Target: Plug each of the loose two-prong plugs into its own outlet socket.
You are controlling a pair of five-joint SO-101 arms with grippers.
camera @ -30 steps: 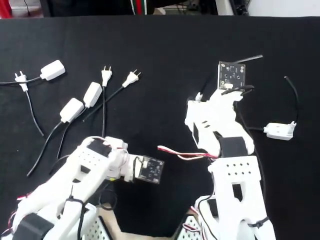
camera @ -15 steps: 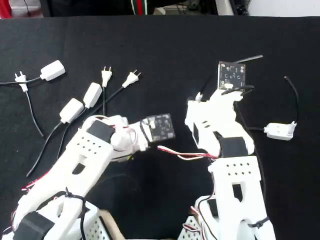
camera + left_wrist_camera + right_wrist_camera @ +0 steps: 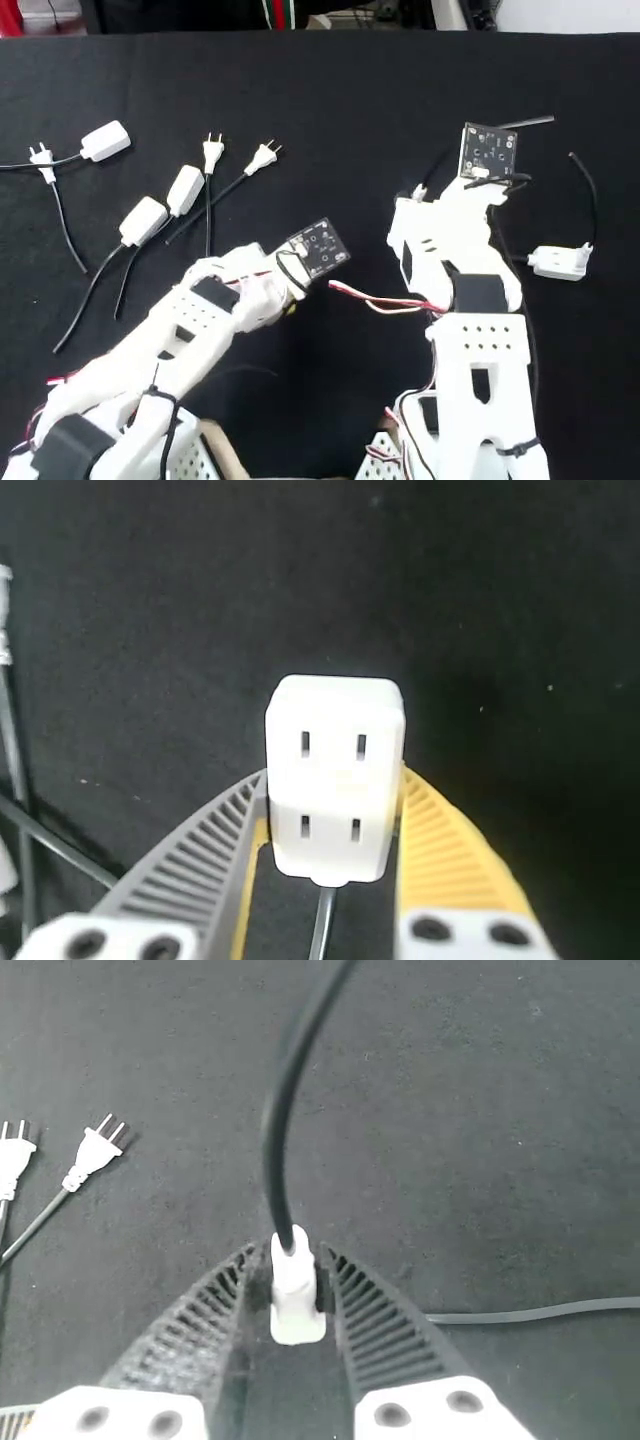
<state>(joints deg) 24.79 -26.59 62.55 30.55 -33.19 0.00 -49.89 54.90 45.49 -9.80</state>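
Observation:
My left gripper (image 3: 335, 785) is shut on a white outlet socket (image 3: 335, 770), whose slotted face points at the camera, held above the black table. My right gripper (image 3: 295, 1260) is shut on a small white plug (image 3: 297, 1295); its black cord (image 3: 290, 1110) arcs up and away. In the high view the left arm (image 3: 200, 310) stretches from the lower left toward the middle, and the right arm (image 3: 450, 240) stands at the right. Two loose two-prong plugs (image 3: 212, 150) (image 3: 264, 155) lie at the upper left, also seen as plugs (image 3: 95, 1150) from the right wrist.
Two white sockets (image 3: 185, 188) (image 3: 143, 220) lie left of the loose plugs, another socket (image 3: 105, 140) lies farther left beside a small plug (image 3: 42, 158). A white socket (image 3: 560, 262) with a black cord lies at the right. Black cables trail across the left of the cloth.
The left arm has swung from the table's near edge up toward the middle, carrying its socket. The right arm has shifted slightly to the right.

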